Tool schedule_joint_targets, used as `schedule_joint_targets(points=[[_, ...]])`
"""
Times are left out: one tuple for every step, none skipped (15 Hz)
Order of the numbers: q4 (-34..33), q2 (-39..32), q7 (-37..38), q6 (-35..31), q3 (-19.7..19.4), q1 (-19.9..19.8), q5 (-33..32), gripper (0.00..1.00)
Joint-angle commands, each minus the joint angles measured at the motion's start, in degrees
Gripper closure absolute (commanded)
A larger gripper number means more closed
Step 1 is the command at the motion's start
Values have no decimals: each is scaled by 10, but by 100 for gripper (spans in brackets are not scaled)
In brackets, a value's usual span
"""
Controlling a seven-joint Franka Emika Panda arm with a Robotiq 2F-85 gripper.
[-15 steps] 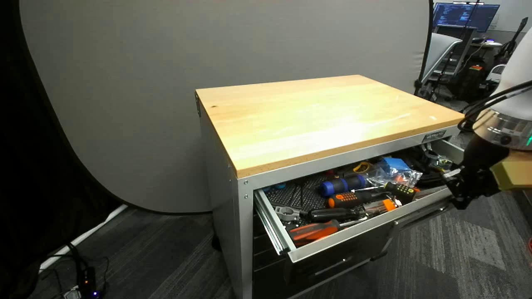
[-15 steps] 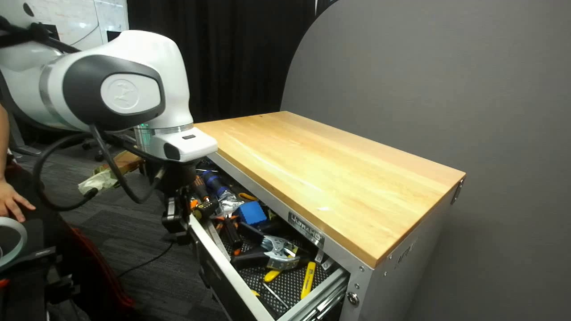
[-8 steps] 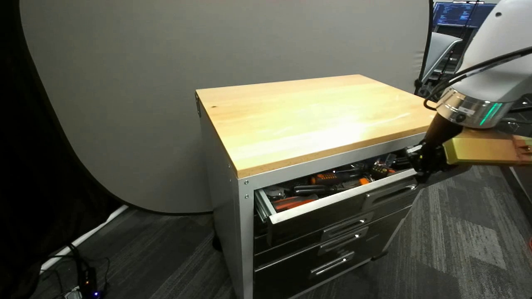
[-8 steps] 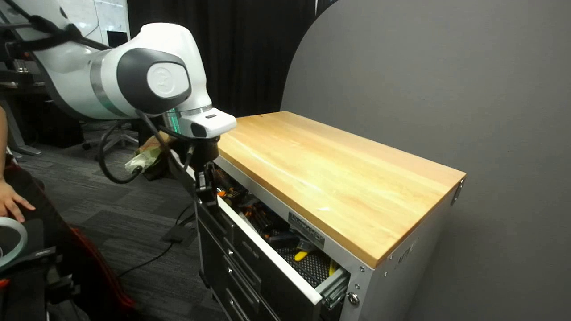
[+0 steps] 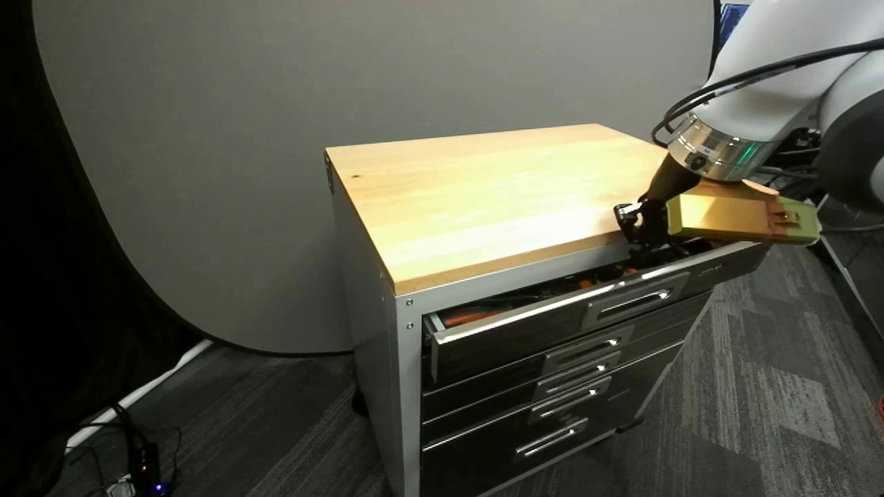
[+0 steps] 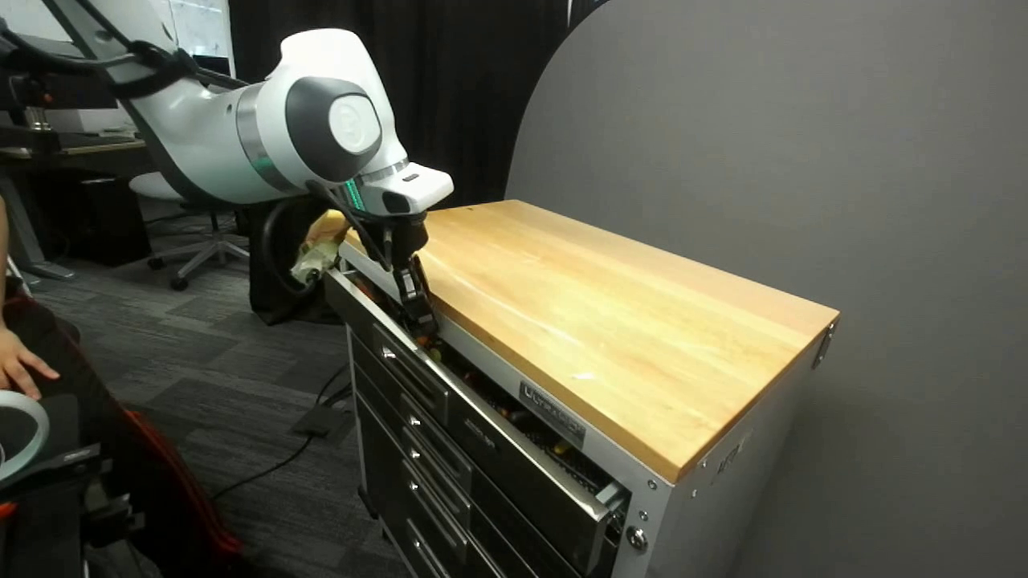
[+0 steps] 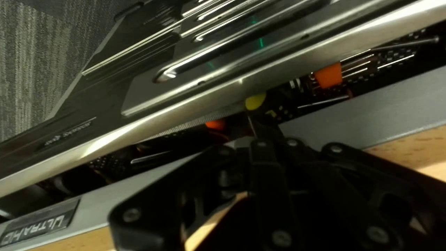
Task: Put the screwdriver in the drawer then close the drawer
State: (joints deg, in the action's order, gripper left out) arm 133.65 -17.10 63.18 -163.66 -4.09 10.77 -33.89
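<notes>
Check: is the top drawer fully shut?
No, the drawer stands partly open: an orange piece shows behind its front in the wrist view.

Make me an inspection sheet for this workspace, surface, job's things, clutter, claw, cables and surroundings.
Surface: wooden tabletop, bright glare, small dark spot.
Job's things: drawer partly open; screwdriver can't be picked out for certain, though a yellow part shows in the drawer.
Clutter: orange piece, thin metal rod and more in the drawer.
Claw: over or in the drawer's opening; jaws close together, whether fully shut can't be told.
Cables: black cable along the robot arm; another cable on the floor.
Surroundings: grey backdrop; person's hand at an exterior view's edge.
</notes>
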Motion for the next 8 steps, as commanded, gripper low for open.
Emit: schedule_joint_targets(points=[[1, 0, -47, 20, 21, -21, 32, 100], [10, 10, -73, 44, 32, -32, 53, 100], [16, 20, -102, 59, 16, -16, 82, 100], [20, 34, -108, 66, 6, -11, 84, 100], [23, 45, -112, 76, -4, -6, 82, 100], [28, 56, -109, 69, -13, -4, 70, 100], [33, 67, -112, 68, -15, -6, 69, 100], [36, 74, -118, 70, -17, -8, 69, 100]])
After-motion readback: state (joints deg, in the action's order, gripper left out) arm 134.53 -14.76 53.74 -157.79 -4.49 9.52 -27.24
